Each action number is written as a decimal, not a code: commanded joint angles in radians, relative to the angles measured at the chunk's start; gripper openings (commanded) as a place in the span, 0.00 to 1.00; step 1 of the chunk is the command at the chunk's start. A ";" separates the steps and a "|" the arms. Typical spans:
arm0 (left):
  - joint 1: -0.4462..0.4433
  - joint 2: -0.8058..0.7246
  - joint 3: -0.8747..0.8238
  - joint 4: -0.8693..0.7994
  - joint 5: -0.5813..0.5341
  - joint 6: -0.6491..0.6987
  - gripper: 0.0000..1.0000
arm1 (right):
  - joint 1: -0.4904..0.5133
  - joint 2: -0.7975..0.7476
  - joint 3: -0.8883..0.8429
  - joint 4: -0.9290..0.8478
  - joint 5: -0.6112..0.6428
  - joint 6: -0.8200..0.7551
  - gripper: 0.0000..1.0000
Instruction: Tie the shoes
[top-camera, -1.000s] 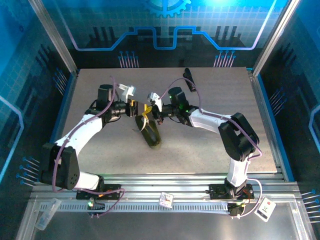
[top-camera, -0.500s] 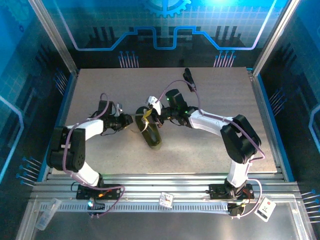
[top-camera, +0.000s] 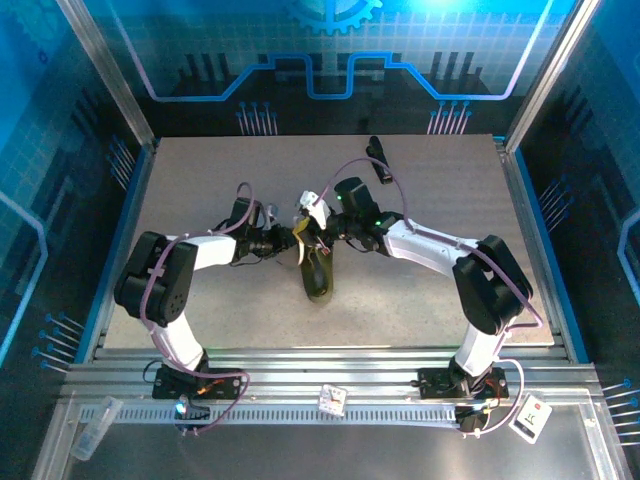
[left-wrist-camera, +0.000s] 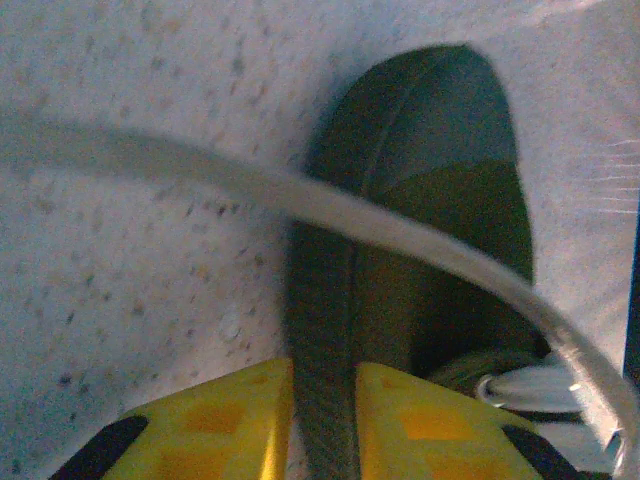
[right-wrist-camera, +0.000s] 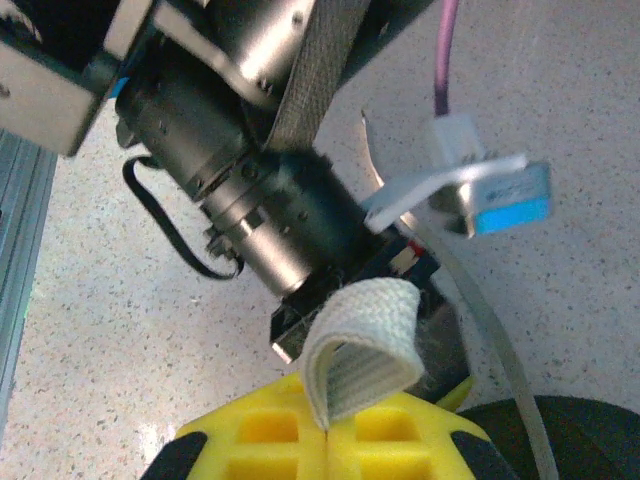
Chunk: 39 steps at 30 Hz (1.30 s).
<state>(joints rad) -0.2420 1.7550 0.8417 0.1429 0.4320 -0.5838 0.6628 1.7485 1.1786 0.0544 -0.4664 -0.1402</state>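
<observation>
Shoe (top-camera: 320, 276): I see it flat on the table (top-camera: 200, 190), about centre. One end sits under the two grippers and the other points to the near edge.
Left gripper (left-wrist-camera: 322, 410): I read it as nearly closed. Its yellow fingers (left-wrist-camera: 210, 425) are parted over the shoe's dark ribbed edge.
Right gripper (right-wrist-camera: 328, 430): closed tight, with a folded loop of lace (right-wrist-camera: 362, 340) standing up from between its yellow fingers.
Lace: from the left wrist I see a pale strand arcing across above the shoe, out of focus. I cannot tell which end it is.
Left arm (right-wrist-camera: 260, 210): its black wrist sits just left of the right gripper.
Clip (top-camera: 378, 160): small and black, lying well apart from the shoe near the far edge.
</observation>
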 joint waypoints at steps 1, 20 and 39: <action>0.020 -0.037 0.064 -0.155 -0.039 0.152 0.31 | 0.006 -0.012 0.008 -0.052 0.025 -0.010 0.00; 0.073 0.148 0.422 -0.771 -0.531 0.912 0.56 | -0.011 0.005 0.018 -0.072 0.028 0.022 0.00; 0.098 0.098 0.422 -0.750 -0.467 1.025 0.51 | -0.009 -0.028 -0.010 -0.090 0.038 0.031 0.00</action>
<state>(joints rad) -0.1566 1.9251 1.2697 -0.6025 -0.0483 0.3775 0.6598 1.7485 1.1790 -0.0113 -0.4286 -0.1162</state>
